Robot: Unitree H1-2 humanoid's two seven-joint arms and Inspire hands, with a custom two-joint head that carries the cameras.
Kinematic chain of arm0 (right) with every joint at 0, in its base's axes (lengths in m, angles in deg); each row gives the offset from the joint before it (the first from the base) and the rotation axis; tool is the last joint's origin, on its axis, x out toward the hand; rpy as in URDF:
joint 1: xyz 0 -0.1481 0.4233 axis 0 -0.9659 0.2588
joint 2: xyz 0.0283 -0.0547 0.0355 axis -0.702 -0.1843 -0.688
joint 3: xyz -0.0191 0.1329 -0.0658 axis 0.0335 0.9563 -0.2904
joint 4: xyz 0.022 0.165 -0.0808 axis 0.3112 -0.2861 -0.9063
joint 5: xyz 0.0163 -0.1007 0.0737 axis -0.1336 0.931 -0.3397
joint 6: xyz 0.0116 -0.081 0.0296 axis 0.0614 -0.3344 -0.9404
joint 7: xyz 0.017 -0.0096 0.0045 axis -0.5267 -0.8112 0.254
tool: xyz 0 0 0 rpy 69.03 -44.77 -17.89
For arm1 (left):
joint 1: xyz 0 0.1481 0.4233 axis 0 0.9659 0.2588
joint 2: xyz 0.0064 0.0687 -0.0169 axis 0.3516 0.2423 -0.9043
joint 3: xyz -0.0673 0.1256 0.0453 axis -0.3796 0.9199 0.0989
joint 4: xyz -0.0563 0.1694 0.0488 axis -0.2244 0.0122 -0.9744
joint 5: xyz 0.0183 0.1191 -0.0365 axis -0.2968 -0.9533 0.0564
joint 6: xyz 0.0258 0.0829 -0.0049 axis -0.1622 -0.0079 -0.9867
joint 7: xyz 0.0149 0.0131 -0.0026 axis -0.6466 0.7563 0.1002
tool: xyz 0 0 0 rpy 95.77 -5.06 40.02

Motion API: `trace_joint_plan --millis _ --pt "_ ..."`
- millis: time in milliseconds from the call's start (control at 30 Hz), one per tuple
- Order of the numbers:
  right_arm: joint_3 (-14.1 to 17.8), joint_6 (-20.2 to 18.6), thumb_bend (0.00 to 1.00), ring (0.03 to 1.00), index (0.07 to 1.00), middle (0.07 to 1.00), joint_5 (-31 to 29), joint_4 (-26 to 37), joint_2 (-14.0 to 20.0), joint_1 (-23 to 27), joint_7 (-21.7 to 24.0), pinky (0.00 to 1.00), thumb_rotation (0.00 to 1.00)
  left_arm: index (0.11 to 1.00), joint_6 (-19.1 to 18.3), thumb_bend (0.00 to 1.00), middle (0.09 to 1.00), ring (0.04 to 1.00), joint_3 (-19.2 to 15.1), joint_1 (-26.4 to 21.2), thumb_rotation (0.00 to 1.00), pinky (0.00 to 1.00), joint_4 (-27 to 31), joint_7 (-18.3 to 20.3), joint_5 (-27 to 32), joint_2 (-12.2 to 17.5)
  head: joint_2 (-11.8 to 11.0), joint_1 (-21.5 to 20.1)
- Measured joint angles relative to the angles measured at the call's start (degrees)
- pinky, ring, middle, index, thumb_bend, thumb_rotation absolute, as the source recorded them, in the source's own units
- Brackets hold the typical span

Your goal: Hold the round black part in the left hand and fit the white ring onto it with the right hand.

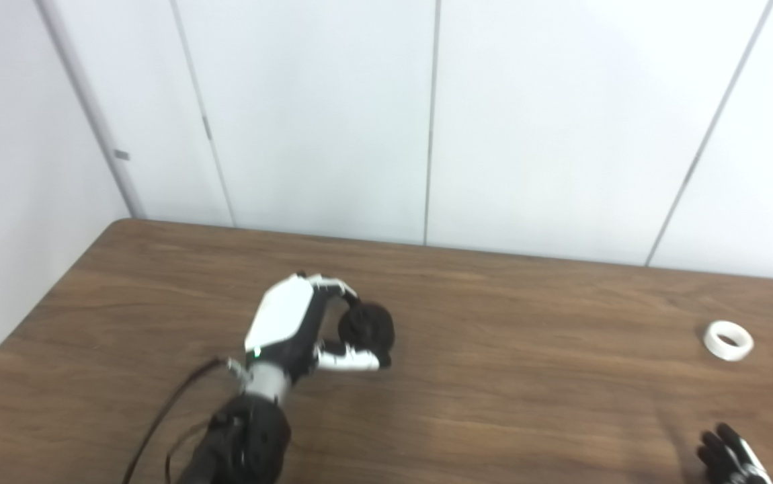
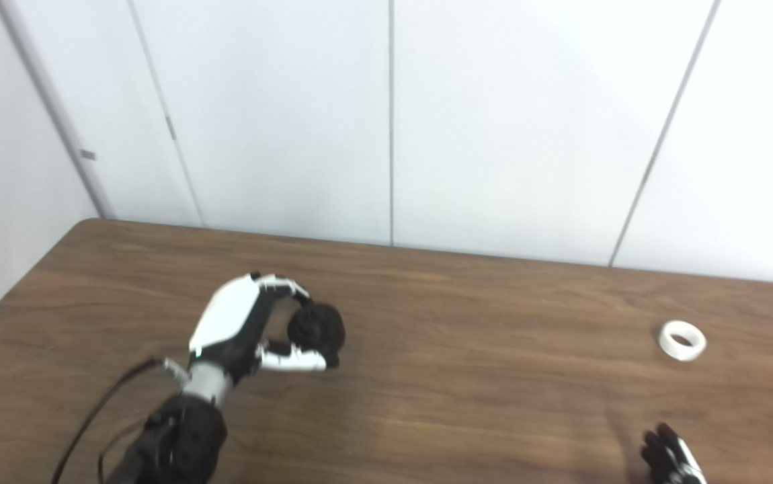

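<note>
Wooden table (image 1: 494,403): white ring (image 1: 728,340) apparently unobstructed.

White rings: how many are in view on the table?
1. The white ring lies flat on the table at far right, beyond the right hand and apart from it. None other shows.

- Tabletop (image 1: 494,376): mid-brown wood grain, darker streaks running lengthwise.
- Left hand (image 1: 292,329): glossy white back plate, black underside, white finger segments with black tips; small green light near the wrist.
- Left forearm (image 1: 242,444): silver-grey cuff, then matt black; black cable (image 1: 158,423) alongside.
- Round black part (image 1: 368,327): matt black all over, no markings visible.
- White ring (image 1: 728,340): plain white, shadowed grey inside.
- Right hand (image 1: 729,457): black fingertips with a white edge.
- Wall panels (image 1: 319,114): pale white-grey, thin grey seams.
</note>
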Motion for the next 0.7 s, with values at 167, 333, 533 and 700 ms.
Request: trace_joint_plan --millis 167,333,533,700 --pt "-0.46 -0.16 0.64 0.912 0.917 0.910 1.88 0.24 -0.08 -0.01 -0.90 0.90 1.00 0.483 2.81 0.52 0.780 0.898 1.54 2.98 0.05 1.00 2.40 0.04 -1.40 -0.88 0.35 -2.11" --pt "-1.29 -1.76 0.64 0.909 0.916 0.909 3.13 1.33 -0.16 0.00 -2.11 0.92 0.99 0.483 5.20 0.52 0.781 0.892 4.19 6.85 0.06 1.00 4.18 0.52 -4.61 -1.95 1.49 -4.13" --pt "-3.15 -2.72 0.61 0.905 0.926 0.911 4.11 2.20 -0.20 -0.01 -2.50 0.92 1.00 0.484 9.16 0.52 0.792 0.913 6.90 10.19 0.06 1.00 3.92 1.18 -7.31 -2.70 2.55 -5.54" --pt "-3.74 -3.99 0.57 0.913 0.929 0.915 4.38 3.05 -0.22 0.03 -3.07 0.91 1.00 0.483 11.81 0.52 0.807 0.943 8.33 10.82 0.06 1.00 2.74 1.39 -8.09 -3.23 4.04 -6.51"
